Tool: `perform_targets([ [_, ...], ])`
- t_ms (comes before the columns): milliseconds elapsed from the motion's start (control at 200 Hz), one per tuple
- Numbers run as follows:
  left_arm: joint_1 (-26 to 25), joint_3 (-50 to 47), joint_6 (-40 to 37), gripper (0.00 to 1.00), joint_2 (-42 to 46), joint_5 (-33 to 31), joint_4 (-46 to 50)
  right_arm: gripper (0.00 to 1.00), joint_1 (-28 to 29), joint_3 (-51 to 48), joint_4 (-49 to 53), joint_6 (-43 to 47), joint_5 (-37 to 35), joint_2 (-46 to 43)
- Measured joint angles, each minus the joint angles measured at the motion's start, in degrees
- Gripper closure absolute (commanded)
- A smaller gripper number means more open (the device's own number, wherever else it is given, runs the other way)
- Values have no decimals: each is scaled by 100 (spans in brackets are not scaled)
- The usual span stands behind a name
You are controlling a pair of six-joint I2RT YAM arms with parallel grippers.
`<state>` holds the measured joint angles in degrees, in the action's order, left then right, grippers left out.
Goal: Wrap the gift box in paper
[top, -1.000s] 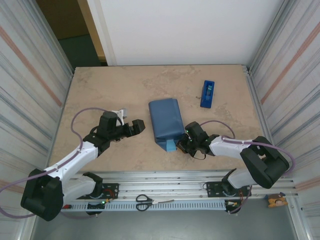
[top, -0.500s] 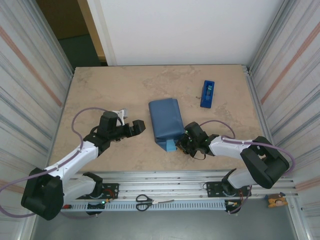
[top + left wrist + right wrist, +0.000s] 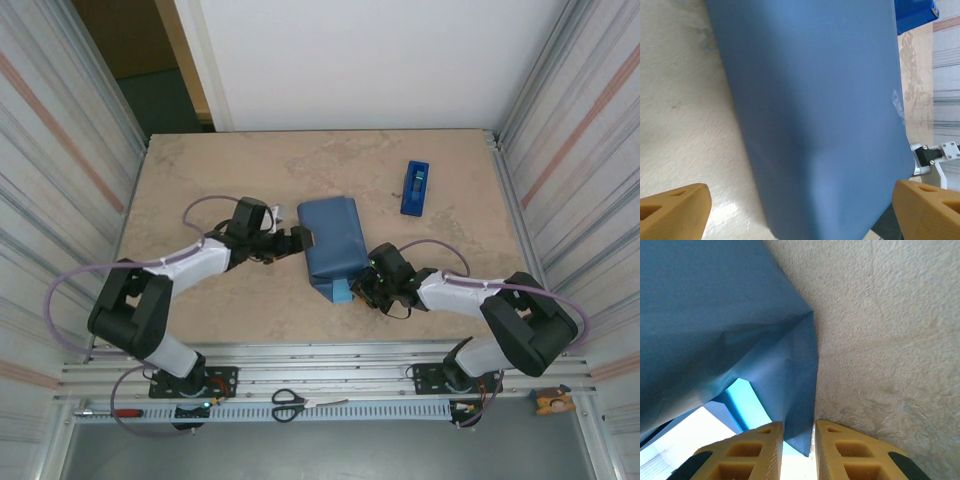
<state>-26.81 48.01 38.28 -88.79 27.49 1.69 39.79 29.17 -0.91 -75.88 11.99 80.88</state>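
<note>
The paper (image 3: 333, 245) lies mid-table as a dark blue wrapped bundle; the gift box is hidden inside it. My left gripper (image 3: 300, 240) stands open at the bundle's left edge. In the left wrist view its orange fingertips (image 3: 675, 210) spread wide, with the paper (image 3: 815, 110) between and ahead of them. My right gripper (image 3: 362, 290) sits at the bundle's near right corner, beside a light blue flap (image 3: 341, 291). In the right wrist view its jaws (image 3: 797, 440) are slightly apart, and a pointed paper flap (image 3: 800, 390) hangs loose between them.
A blue tape dispenser (image 3: 415, 187) stands at the back right of the table, also at the top right of the left wrist view (image 3: 915, 12). Scissors (image 3: 290, 403) lie on the rail below the near edge. Corrugated walls close both sides.
My left arm has swung right, from the table's left side up to the bundle's left edge. The right gripper's jaws have parted a little around the flap.
</note>
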Motion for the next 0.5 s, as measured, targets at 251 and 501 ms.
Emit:
perform_targets([
  [251, -105, 162, 9, 21, -640, 208, -26, 80, -4, 17, -2, 0, 24, 50],
  [501, -184, 162, 68, 24, -717, 337, -168, 81, -4, 31, -122, 0, 42, 109],
])
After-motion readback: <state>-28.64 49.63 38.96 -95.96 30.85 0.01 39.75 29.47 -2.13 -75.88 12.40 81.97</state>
